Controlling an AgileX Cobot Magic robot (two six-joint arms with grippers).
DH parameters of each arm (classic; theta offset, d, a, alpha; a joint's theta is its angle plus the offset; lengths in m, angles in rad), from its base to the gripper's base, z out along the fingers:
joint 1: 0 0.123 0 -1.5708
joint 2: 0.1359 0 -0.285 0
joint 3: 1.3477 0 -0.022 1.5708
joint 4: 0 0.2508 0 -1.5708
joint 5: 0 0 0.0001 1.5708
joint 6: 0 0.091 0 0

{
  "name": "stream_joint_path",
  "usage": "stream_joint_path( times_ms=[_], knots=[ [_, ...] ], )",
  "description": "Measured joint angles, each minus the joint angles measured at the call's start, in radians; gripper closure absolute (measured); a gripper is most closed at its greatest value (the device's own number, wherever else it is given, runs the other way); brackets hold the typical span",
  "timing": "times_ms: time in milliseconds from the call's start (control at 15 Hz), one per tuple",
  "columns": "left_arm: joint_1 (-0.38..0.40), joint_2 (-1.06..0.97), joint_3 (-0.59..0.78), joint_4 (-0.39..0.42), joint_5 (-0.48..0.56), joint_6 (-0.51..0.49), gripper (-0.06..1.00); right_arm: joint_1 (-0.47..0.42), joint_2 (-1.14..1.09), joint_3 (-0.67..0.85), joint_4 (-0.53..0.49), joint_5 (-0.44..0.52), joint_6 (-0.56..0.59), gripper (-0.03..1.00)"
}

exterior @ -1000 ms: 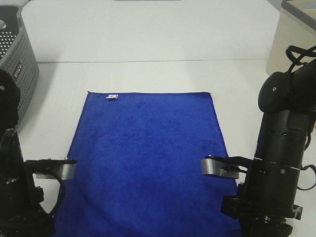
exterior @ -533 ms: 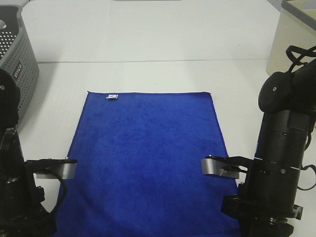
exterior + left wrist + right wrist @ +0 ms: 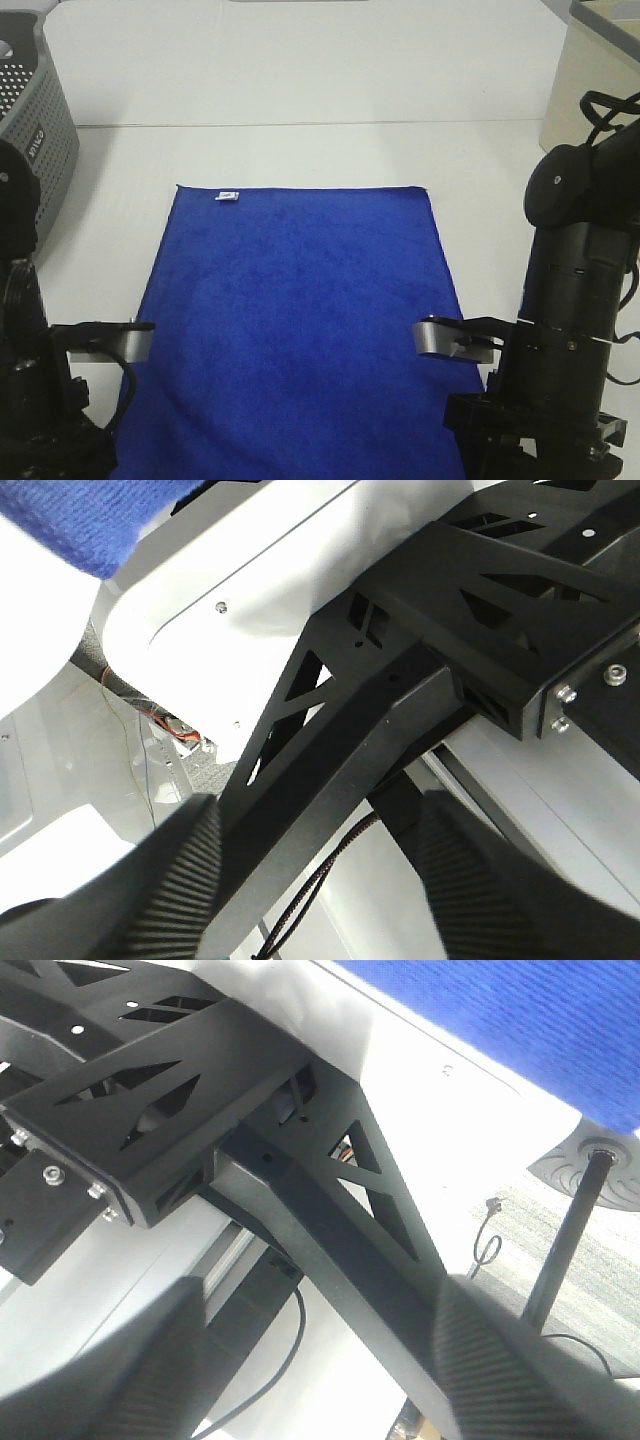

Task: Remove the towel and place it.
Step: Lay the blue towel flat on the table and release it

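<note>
Exterior high: towel flat on table, grey basket interior hidden; left gripper, right gripper spread.

The towel is deep blue, with a tiny white tag at its 11 o'clock corner. The table is white. At 10 o'clock the basket is grey (dotted with little holes). At 2 o'clock the bin is cream. The left arm and right arm are black.

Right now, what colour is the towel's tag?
White tag, on the royal-blue towel; shows best in exterior high view.
</note>
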Motion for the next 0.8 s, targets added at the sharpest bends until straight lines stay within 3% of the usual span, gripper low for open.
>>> stream_joint_path(
  times_ms=[267, 533, 800],
  knots=[
    [0.0, 0.0, -0.012, 0.0, 0.003, -0.004, 0.33, 0.0, -0.085, -0.023, -0.014, 0.001, 0.023, 0.27],
    [0.0, -0.039, -0.109, 0.005, 0.007, -0.019, 0.33, 0.0, -0.192, -0.154, -0.046, 0.004, 0.038, 0.27],
    [0.0, -0.106, -0.236, 0.111, 0.009, -0.072, 0.33, -0.016, -0.221, -0.284, -0.146, 0.007, 0.093, 0.27]
  ],
)
